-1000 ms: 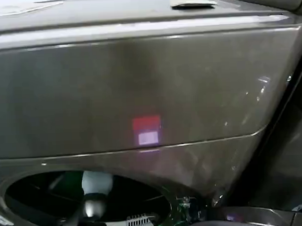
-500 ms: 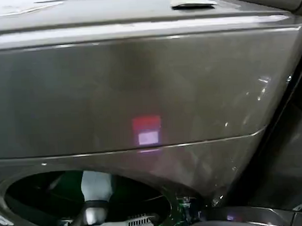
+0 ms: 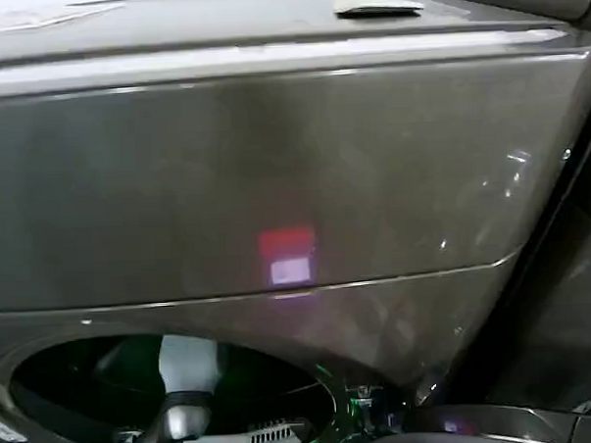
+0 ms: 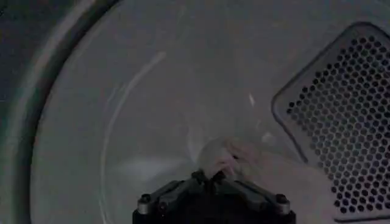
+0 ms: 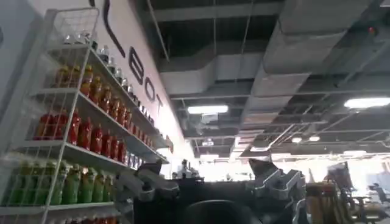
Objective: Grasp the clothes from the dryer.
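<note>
The dryer (image 3: 274,183) stands before me with its bronze-grey front, its round mouth (image 3: 77,388) low on the left. My left arm (image 3: 187,368) reaches into that mouth. Inside the pale drum (image 4: 152,91), my left gripper (image 4: 208,177) has its fingers drawn together on the clothes (image 4: 224,157), a small whitish bundle with a reddish bit at the fingertips. My right gripper (image 5: 213,178) points up toward the ceiling, open, with nothing between its fingers.
A perforated panel (image 4: 347,122) sits in the drum wall beside the bundle. A flat pale object (image 3: 374,2) lies on the dryer's top. The door's rim (image 3: 481,431) shows at the lower right. Wire shelves of coloured bottles (image 5: 79,140) stand near the right arm.
My left arm has drawn back a little in the dryer's mouth. Nothing else has moved.
</note>
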